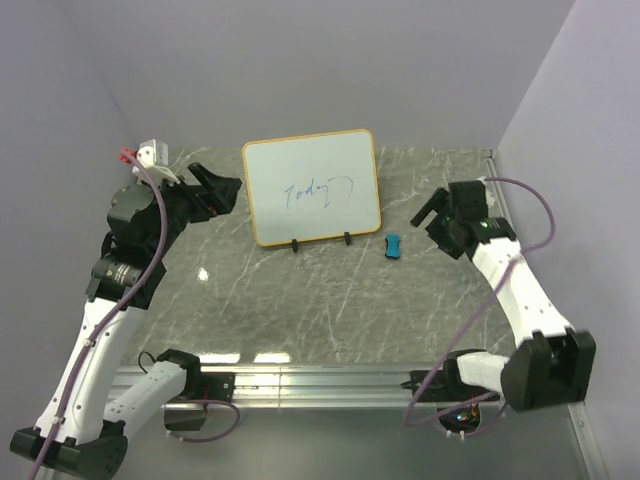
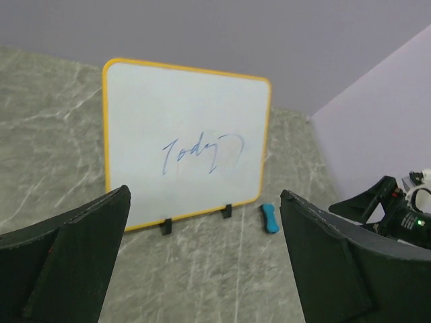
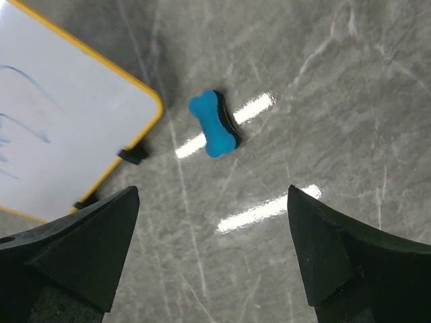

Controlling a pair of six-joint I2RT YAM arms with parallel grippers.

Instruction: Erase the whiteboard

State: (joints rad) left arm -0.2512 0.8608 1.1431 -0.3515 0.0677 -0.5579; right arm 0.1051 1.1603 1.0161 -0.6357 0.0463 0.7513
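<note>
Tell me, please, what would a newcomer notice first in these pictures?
The whiteboard stands upright at the back middle of the table, with blue writing on it. A small blue eraser lies on the table, just right of the board's feet. The left tool and the right tool flank them, both open and empty.

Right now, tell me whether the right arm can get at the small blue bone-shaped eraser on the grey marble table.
Probably yes. The right gripper is open and the small blue bone-shaped eraser lies just ahead of it on bare grey marble table, apart from the small orange-framed whiteboard, with nothing between.
</note>
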